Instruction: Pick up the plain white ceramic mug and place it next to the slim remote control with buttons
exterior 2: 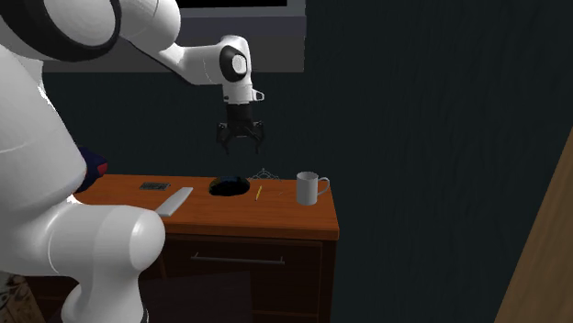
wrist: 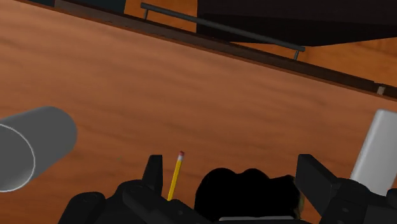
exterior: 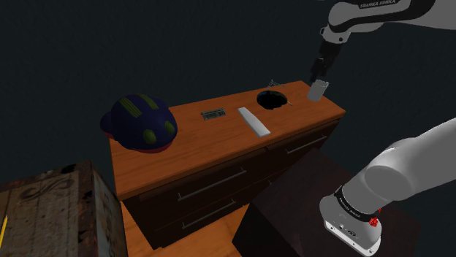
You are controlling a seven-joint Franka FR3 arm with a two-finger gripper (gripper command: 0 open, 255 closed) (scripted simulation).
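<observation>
The pale grey-white mug [exterior: 318,90] [exterior 2: 310,188] stands upright near the end of the wooden dresser top, handle outward. In the wrist view the mug [wrist: 28,150] lies off to the side of one finger. The slim light-grey remote [exterior: 253,121] [exterior 2: 174,202] [wrist: 379,147] lies flat further along the top. My gripper [exterior: 318,73] [exterior 2: 241,139] [wrist: 234,179] hangs open well above the top, over a black bowl-like object [exterior 2: 230,186] [wrist: 248,191], between mug and remote. Nothing is between its fingers [wrist: 153,173].
A yellow pencil [exterior 2: 259,193] [wrist: 175,175] lies beside the black object [exterior: 271,99]. A blue cap with olive stripes [exterior: 139,123] and a small dark flat item [exterior: 213,114] sit past the remote. The dresser [exterior: 197,146] has handled drawers. A worn chest [exterior: 51,212] stands nearby.
</observation>
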